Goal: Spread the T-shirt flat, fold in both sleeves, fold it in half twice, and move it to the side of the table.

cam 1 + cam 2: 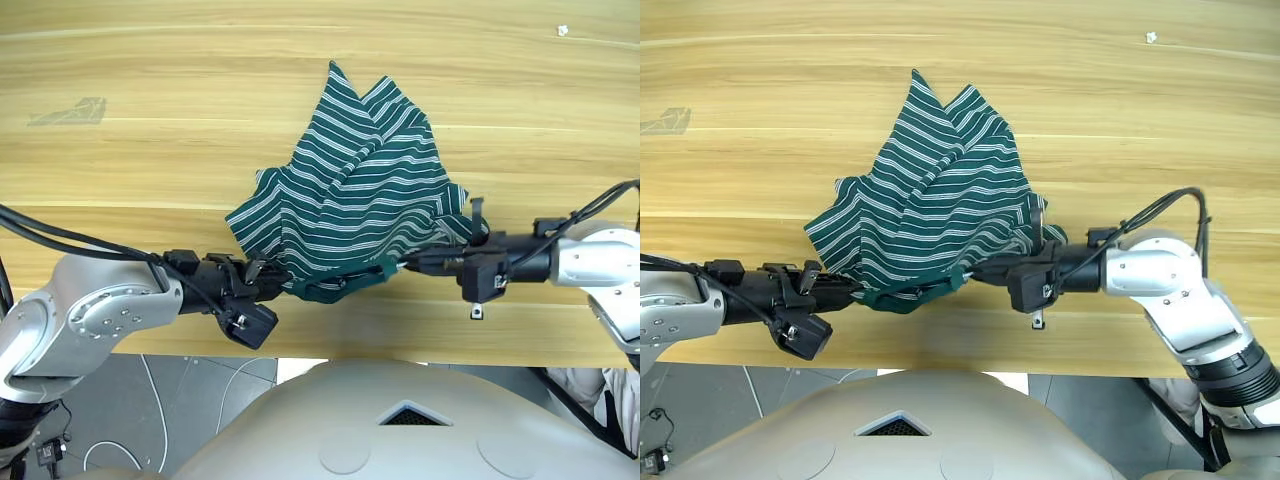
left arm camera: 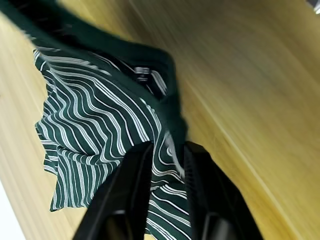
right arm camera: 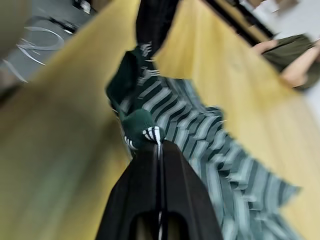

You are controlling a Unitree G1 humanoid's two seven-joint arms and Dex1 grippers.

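**The right tool pinches the T-shirt's near edge; the left is letting go**

The left tool [image 1: 272, 284] is opening to a narrow gap with striped cloth still in it. The right tool [image 1: 412, 264] is pressed fully together on a fold of the same T-shirt [image 1: 350, 190]. A dark green band [image 1: 345, 283] spans between them, and the rest lies bunched on the tabletop [image 1: 150, 70] just beyond their tips.

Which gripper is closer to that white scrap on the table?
Right. The right gripper holds the T-shirt at its near edge, with the scrap far ahead and to its right; the left gripper is further left.
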